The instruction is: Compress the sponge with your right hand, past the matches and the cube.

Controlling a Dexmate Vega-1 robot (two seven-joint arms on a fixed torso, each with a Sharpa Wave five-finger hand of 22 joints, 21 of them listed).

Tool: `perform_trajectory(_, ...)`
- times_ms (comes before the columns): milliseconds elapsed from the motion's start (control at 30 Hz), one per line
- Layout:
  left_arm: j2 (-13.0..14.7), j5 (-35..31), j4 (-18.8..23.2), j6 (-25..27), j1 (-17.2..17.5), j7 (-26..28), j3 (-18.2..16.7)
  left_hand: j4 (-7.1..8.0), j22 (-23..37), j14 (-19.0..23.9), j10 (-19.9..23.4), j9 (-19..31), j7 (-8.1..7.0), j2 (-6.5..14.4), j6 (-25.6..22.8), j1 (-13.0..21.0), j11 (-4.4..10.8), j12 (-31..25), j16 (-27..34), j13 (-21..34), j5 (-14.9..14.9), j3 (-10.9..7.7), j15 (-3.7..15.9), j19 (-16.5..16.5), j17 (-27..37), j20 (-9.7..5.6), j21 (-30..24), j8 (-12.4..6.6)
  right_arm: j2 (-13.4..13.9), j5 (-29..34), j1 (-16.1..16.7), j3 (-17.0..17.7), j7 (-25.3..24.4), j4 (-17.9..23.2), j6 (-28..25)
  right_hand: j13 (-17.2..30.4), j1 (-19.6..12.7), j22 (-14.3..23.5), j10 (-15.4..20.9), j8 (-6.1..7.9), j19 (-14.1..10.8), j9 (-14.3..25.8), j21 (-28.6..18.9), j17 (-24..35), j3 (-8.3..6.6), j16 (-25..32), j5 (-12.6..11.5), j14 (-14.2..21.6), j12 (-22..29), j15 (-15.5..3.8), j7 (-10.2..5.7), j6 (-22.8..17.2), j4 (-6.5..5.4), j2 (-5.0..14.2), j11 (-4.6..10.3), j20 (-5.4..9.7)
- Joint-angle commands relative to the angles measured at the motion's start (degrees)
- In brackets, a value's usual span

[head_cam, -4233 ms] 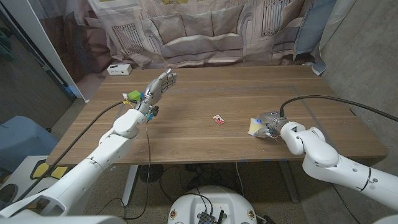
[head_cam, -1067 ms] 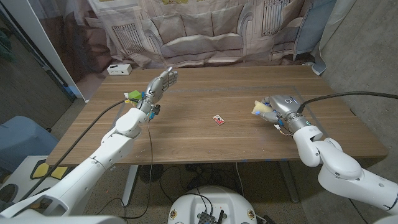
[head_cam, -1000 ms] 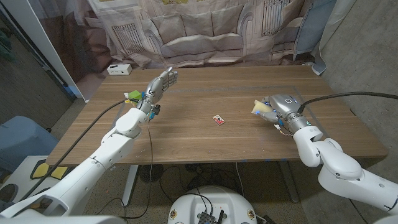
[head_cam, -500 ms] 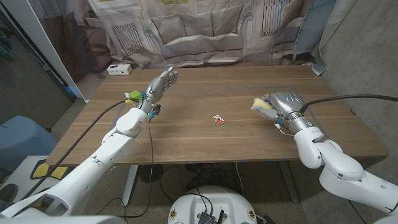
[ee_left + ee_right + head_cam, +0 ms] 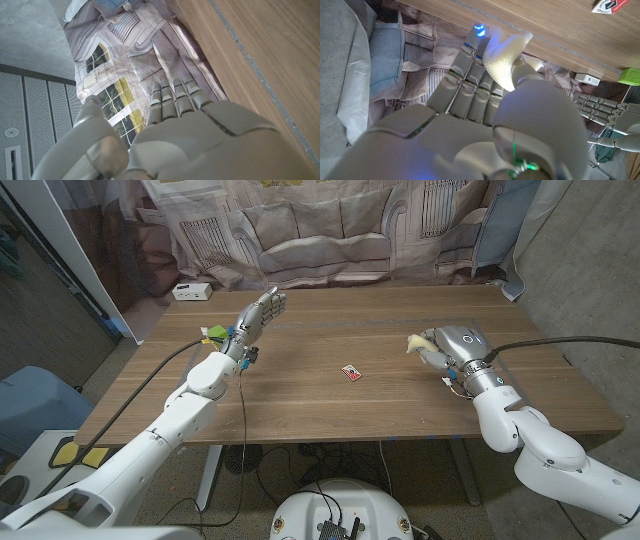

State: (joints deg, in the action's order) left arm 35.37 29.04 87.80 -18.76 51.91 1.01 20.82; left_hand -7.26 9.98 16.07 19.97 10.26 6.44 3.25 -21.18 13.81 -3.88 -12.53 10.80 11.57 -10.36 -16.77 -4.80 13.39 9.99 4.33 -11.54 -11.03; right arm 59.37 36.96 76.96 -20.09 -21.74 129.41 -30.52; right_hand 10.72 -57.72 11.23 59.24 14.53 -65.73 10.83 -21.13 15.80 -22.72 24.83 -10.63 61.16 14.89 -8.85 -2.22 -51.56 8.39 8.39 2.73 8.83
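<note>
Squeezing step in hand. The right hand (image 5: 447,348) grips the pale sponge (image 5: 417,342) above the surface (image 5: 330,410), right of the matches (image 5: 350,371); the left hand (image 5: 255,317) is released, near the green cube (image 5: 213,333). Judged next: tighten the fingers (image 5: 470,75) further, then relax.

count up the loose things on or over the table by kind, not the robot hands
sponge: 1, held by the right robot hand
matchbox: 1
cube: 1, beside the left robot hand
white box: 1, at the far corner
total: 4
</note>
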Motion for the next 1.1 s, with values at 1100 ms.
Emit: perform_trajectory(1100,-0.4,-0.1,-0.7,0.6,-0.9,0.0,0.5,-0.05,0.3,0.4,0.5,0.1,0.06,0.0,-0.6,0.5,0.30,0.1,0.0,0.2,0.0,-0.31,-0.04,0.4,0.3,0.21,0.1,0.13,-2.6,2.9,1.4,1.9,-4.6,-2.6,4.5,0.8,0.5,0.4,-2.8,-3.55,5.0,0.4,-2.2,1.9,3.23,-3.9,0.5,-2.6,-2.8,-1.92,0.82,1.9,-0.58,-4.60,-0.42,-1.26)
